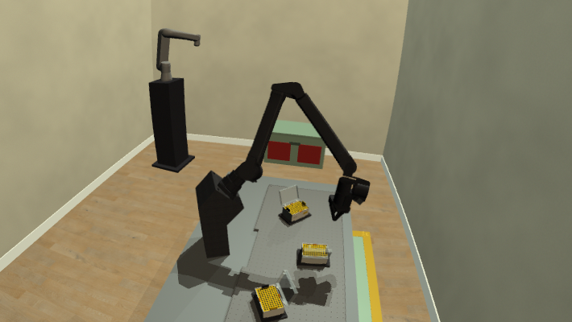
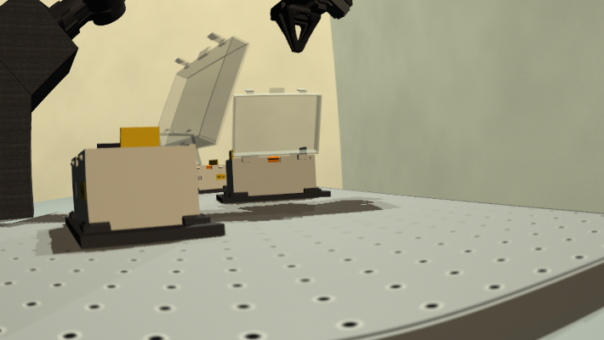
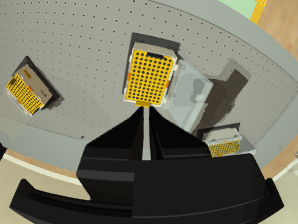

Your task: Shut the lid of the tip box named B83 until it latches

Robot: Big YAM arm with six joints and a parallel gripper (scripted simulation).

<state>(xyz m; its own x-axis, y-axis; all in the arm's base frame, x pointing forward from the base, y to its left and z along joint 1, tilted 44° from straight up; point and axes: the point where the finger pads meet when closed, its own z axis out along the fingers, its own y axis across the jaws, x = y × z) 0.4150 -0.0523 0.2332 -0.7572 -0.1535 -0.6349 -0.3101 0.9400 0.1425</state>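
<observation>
Black gripper hangs closed on nothing above the worktop's far right edge, well clear of three open boxes. Sticker text is too small to read, so which box is B83 cannot be told.

3 tip boxes sit on plates along the counter, well apart. Arm base stands beside them. Fingers hang above, w/ nothing between.
</observation>
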